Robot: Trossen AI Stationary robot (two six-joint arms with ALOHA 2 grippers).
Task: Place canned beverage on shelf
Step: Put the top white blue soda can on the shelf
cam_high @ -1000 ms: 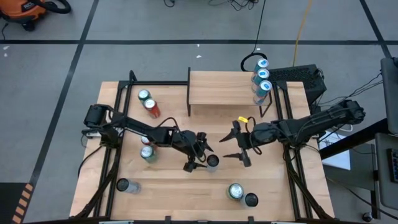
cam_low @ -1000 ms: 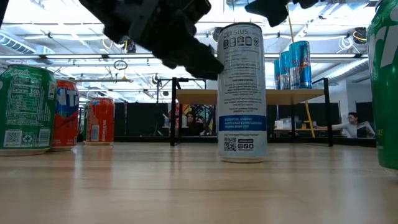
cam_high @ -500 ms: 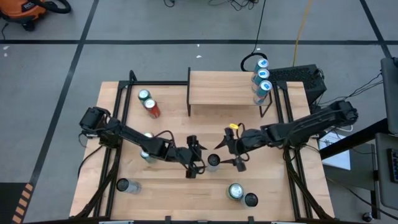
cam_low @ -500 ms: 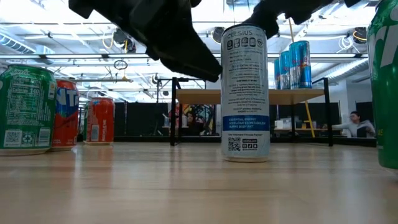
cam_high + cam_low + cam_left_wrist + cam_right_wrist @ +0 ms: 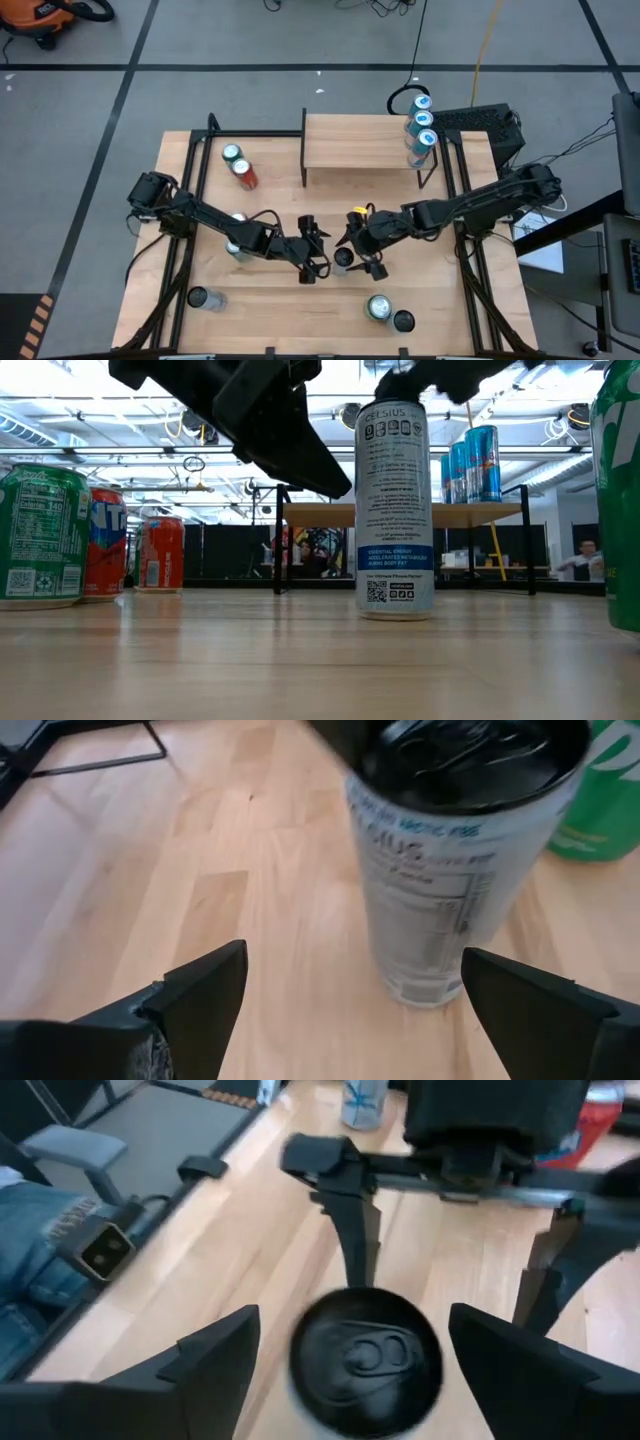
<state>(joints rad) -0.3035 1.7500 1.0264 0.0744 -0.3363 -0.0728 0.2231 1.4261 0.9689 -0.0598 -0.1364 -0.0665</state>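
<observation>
White and tall, the black-topped can [image 5: 343, 260] stands upright on the wooden table [image 5: 270, 320], around the middle and a little toward the front edge, with both arms crowding in on it. The left gripper [image 5: 313, 250] sits just beside it on the left-edge side, fingers spread wide and gripping nothing; the left wrist view shows the can [image 5: 450, 870] ahead of the gap, not yet between the fingers [image 5: 200, 995]. The right gripper [image 5: 357, 250] comes in from the right-edge side, fingers also released and wide apart, and the right wrist view looks down on the can's black lid [image 5: 365, 1360] sitting in the gap. Whether either pad touches the can, I cannot tell.

Over at the back edge, the shelf [image 5: 360, 140] carries three blue cans [image 5: 421, 124] in a row at its right end. Near the back-left corner stand a green can [image 5: 232, 154] and a red can [image 5: 244, 175]. By the front edge sit more cans [image 5: 385, 311].
</observation>
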